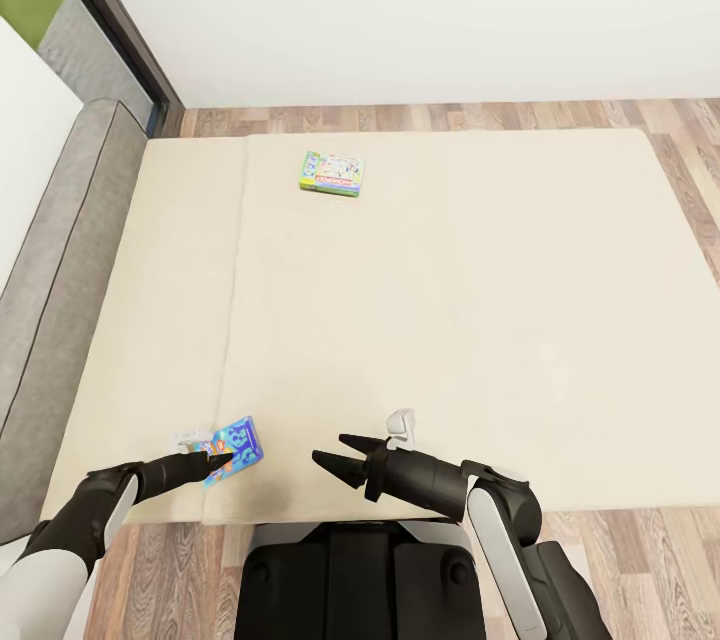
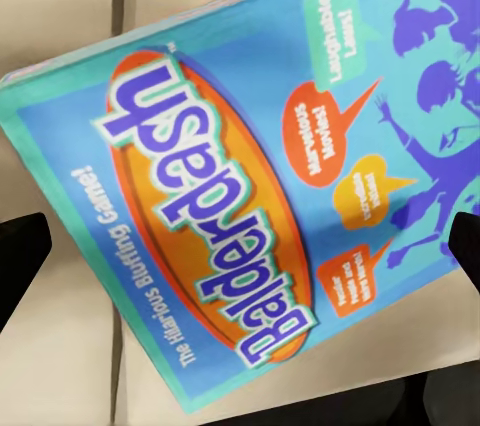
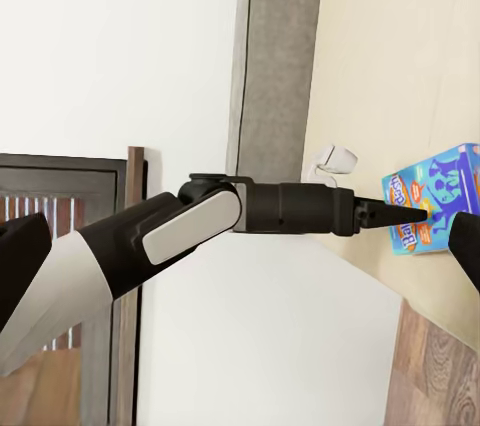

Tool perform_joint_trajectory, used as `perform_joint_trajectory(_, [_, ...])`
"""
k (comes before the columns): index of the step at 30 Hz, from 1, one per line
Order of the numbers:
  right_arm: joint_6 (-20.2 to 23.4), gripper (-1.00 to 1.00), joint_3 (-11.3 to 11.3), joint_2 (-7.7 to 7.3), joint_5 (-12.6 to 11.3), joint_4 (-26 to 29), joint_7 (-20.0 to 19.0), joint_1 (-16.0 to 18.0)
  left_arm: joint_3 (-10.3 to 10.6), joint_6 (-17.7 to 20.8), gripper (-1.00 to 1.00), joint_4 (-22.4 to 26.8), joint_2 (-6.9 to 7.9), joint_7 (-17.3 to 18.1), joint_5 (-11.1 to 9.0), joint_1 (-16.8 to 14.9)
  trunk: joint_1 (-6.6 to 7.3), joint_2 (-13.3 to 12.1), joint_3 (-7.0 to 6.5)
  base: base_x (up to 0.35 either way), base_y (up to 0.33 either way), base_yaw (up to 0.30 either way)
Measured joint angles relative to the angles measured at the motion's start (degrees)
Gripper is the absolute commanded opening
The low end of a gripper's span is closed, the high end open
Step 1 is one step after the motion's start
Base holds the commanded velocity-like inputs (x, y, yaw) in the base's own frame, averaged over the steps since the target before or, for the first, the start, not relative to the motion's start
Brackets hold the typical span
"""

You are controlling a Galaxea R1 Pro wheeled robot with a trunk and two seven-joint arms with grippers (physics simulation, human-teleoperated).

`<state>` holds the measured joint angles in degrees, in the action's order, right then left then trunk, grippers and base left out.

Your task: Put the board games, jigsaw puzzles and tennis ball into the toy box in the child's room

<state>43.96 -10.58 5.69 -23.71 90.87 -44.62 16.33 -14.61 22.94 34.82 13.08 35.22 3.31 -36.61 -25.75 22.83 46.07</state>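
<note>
Blue game box (image 1: 232, 450) sits near the bed (image 1: 450, 320) edge, my left jaws (image 1: 218, 462) at it, maybe gripping; my right jaws (image 1: 338, 456) are apart.

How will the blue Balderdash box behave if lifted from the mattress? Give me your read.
The Balderdash box looks thin and flat, so it probably stays stiff and won't roll. Its printed cover looks glossy, so it may slip. Lying flat on the bed, its edge may be hard for the left gripper to catch.

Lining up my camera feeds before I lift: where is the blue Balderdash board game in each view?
Head view: blue board game near the bed's near edge, at the left tool.
Left wrist view: its cover spans the picture.
Right wrist view: at the right edge, by the left tool's tip.
Shared landmark: the beige mattress.
</note>
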Motion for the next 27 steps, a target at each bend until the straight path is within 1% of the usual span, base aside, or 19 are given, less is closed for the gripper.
perform_joint_trajectory(9, [0.0, 1.0, 0.0, 0.0, 0.0, 0.0, 0.0, 0.0, 0.0, 0.0, 1.0, 0.0, 0.01, 0.5, 0.0, 0.0, 0.0, 0.0, 0.01, 0.0, 0.0, 0.0])
perform_joint_trajectory(17, [0.0, 1.0, 0.0, 0.0, 0.0, 0.0, 0.0, 0.0, -0.1, 0.0, 1.0, 0.0, 0.06, 4.6, 0.0, 0.0, 0.0, 0.0, 0.01, 0.0, 0.0, 0.0])
perform_joint_trajectory(27, [0.0, 1.0, -0.1, 0.0, 0.0, 0.0, 0.0, 0.0, -0.3, -0.1, 1.0, 0.0, 0.06, 5.3, -0.1, 0.0, 0.0, 0.0, 0.01, 0.0, 0.0, 0.0])
